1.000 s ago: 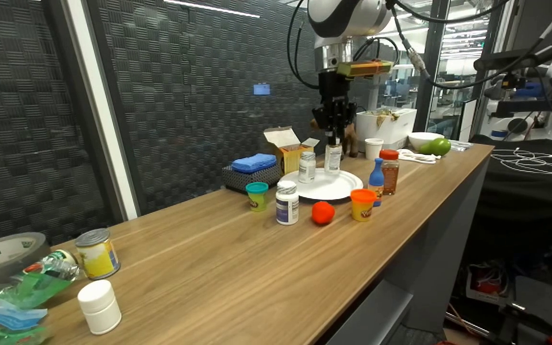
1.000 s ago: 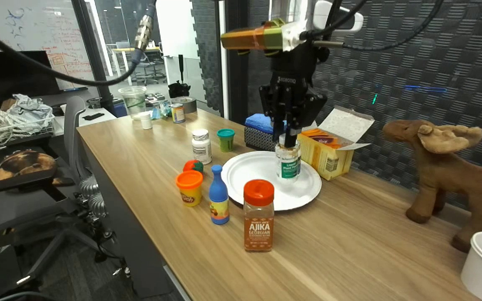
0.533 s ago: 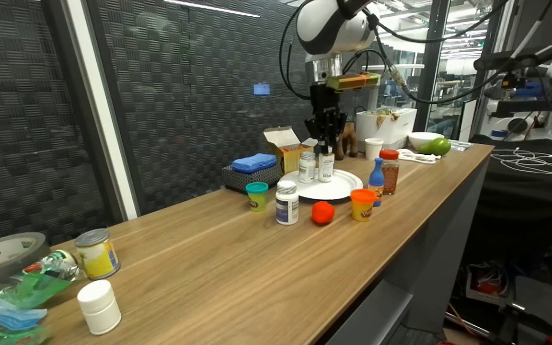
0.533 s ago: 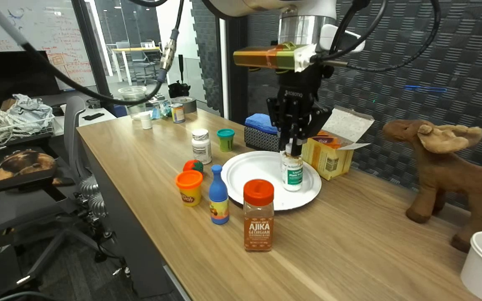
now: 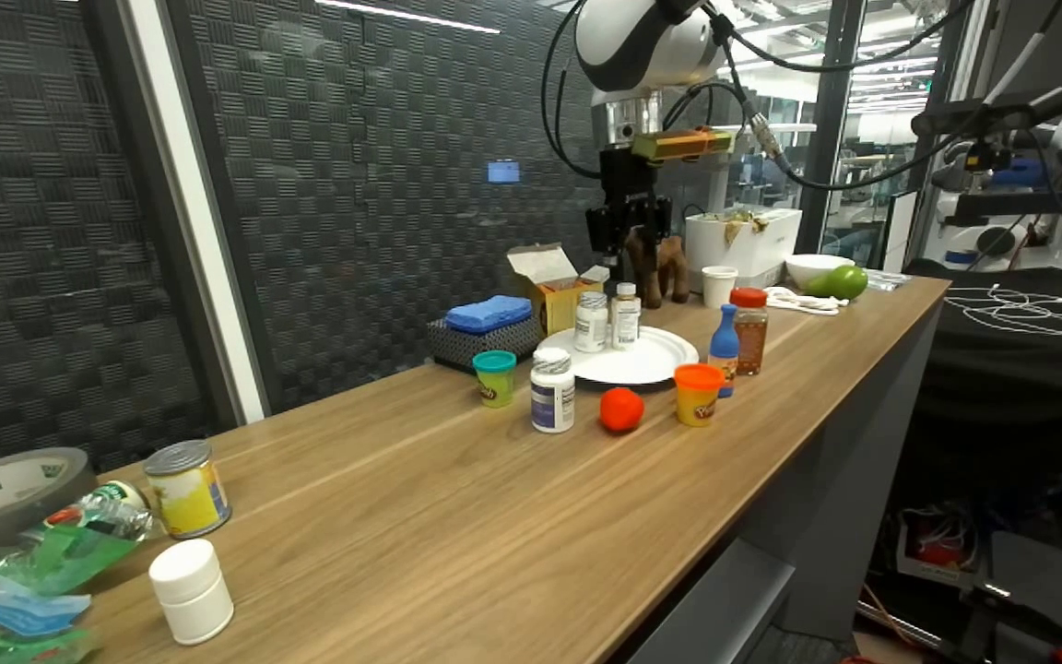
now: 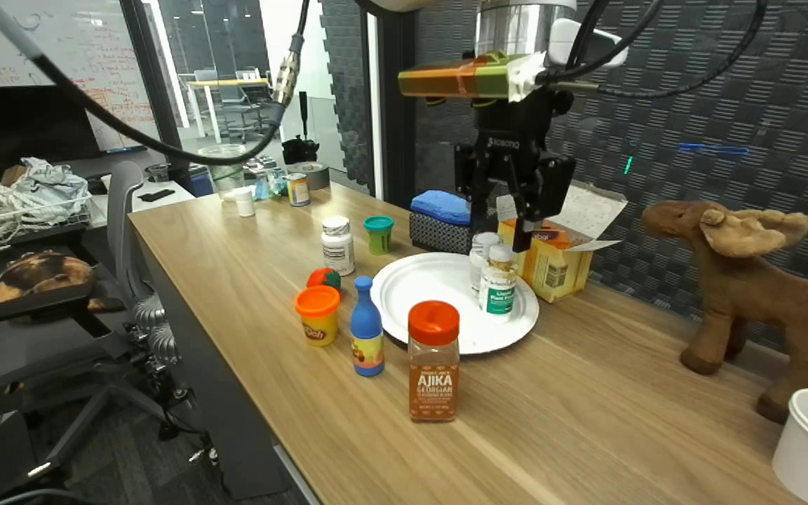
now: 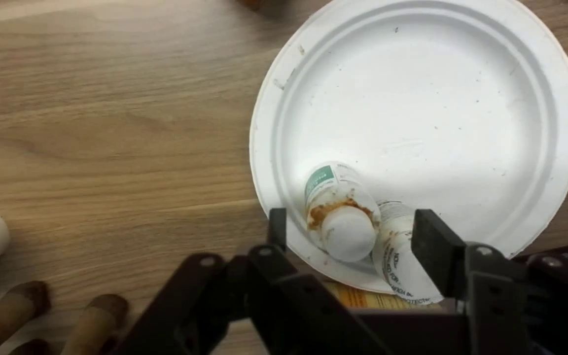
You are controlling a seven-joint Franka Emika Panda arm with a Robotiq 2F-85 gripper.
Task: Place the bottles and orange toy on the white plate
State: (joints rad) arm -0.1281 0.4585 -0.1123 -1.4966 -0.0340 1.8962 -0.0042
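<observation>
Brown wood grain streaked the tabletop [image 5: 383, 516]; over it your arm [image 5: 646, 51] hung steeply down by the round, ridged white plate [image 7: 422, 98], black gripper [image 6: 502, 237] pointing down, fingers [image 7: 437, 256] wide apart. The slim blue bottle [image 6: 367, 337] stood beside the plate, two white labelled bottles [image 6: 499, 293] upright on it; the round orange toy [image 5: 621, 409] sat on the tabletop.

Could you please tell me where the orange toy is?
In an exterior view, right of centre, the orange toy sits on the table between a white bottle and the orange-lidded tub.
</observation>
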